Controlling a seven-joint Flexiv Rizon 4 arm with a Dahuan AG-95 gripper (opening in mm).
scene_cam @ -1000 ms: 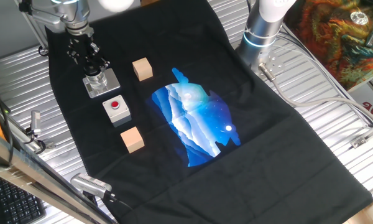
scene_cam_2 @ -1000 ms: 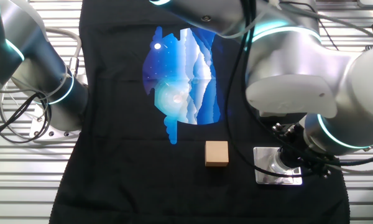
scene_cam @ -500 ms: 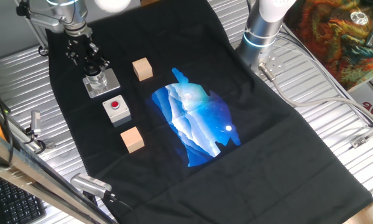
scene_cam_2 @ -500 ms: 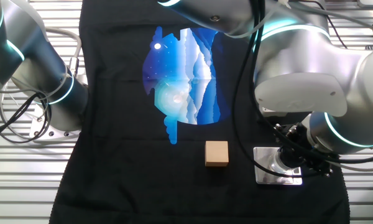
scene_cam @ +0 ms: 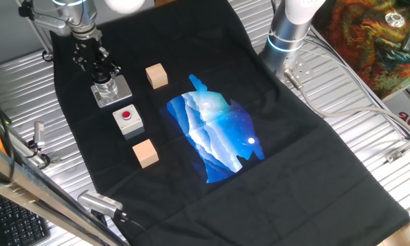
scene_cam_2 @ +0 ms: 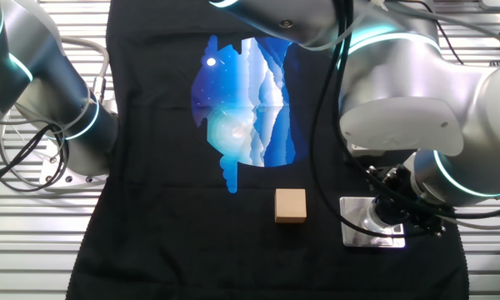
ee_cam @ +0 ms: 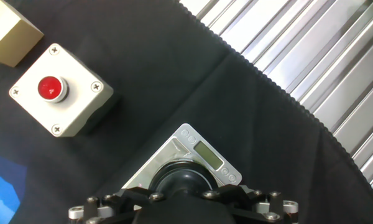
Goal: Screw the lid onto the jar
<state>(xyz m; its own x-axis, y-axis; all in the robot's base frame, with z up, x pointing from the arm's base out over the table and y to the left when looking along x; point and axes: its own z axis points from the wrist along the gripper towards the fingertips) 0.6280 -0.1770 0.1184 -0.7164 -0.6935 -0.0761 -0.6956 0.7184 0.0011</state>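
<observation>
The jar [scene_cam: 108, 88] is a small pale cylinder standing on a grey square digital scale at the far left of the black cloth. My gripper [scene_cam: 101, 70] comes down on top of it with its fingers closed around the jar's top. In the hand view the round black lid [ee_cam: 181, 179] sits on the jar between my fingers, above the scale. In the other fixed view my gripper [scene_cam_2: 393, 210] covers the jar [scene_cam_2: 371, 219] on the scale [scene_cam_2: 358, 236]; the lid is hidden there.
A grey box with a red button [scene_cam: 128, 120] sits just in front of the jar and also shows in the hand view [ee_cam: 61, 90]. Two wooden cubes [scene_cam: 156, 75] [scene_cam: 145, 152] lie nearby. A second arm's base [scene_cam: 287, 27] stands at the cloth's far edge.
My wrist has turned a little over the jar in the first half second. The jar and scale have stayed in place.
</observation>
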